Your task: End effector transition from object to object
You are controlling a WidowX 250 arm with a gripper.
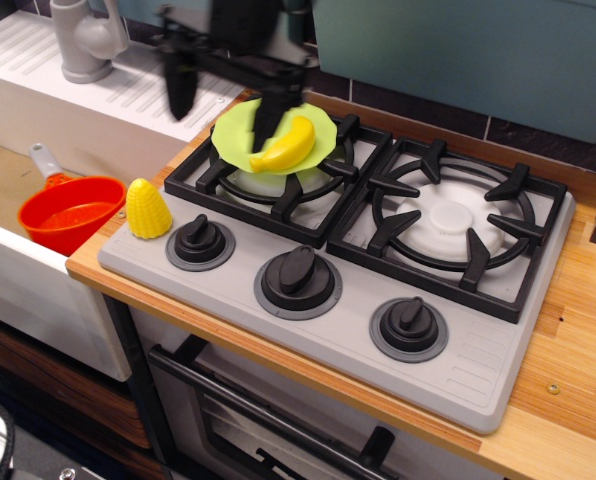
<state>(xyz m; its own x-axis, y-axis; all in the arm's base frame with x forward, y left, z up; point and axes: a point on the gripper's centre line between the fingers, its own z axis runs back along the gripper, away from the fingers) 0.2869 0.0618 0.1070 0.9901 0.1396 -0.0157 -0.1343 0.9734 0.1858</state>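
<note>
My black gripper (223,110) hangs open and empty in the air at the top left, blurred by motion. Its left finger is over the white counter, its right finger (268,118) in front of the green plate. The yellow banana (286,146) lies on the light green plate (240,140) on the stove's back left burner (278,178). A yellow corn cob (148,208) stands upright on the stove's front left corner.
An orange pot (70,212) sits in the sink at left. A grey faucet (86,38) stands on the white drainboard (98,95). The right burner (448,222) is bare. Three black knobs (298,280) line the stove front.
</note>
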